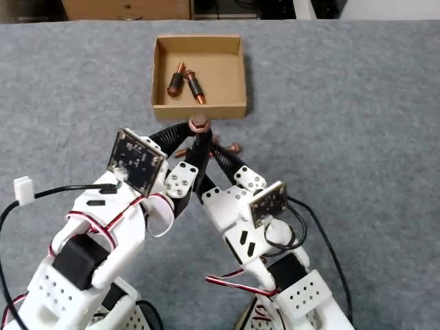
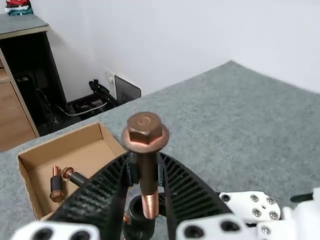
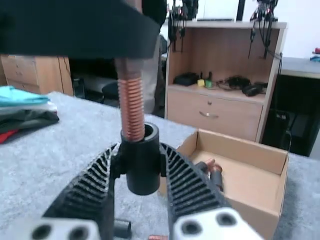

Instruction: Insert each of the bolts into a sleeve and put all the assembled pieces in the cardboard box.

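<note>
Pinches the bolt [image 2: 145, 172] upright by its shank in the left tool [image 2: 145, 162], hex head up, long axis vertical, threaded tip just above and to one side of the mouth of the black sleeve [image 3: 142, 167] beneath. Clamps that sleeve upright in the right tool [image 3: 141, 152], bore slightly out of line with the bolt, so probably calls for lining up, then a straight push down along the shared axis without sideways drift. In the high view, places the pair just at 6 o'clock of the cardboard box [image 1: 199, 110] holding two assembled pieces [image 1: 177, 80], with a loose bolt [image 1: 230, 147] on the grey surface [image 1: 357, 124] at 4 o'clock.
</note>
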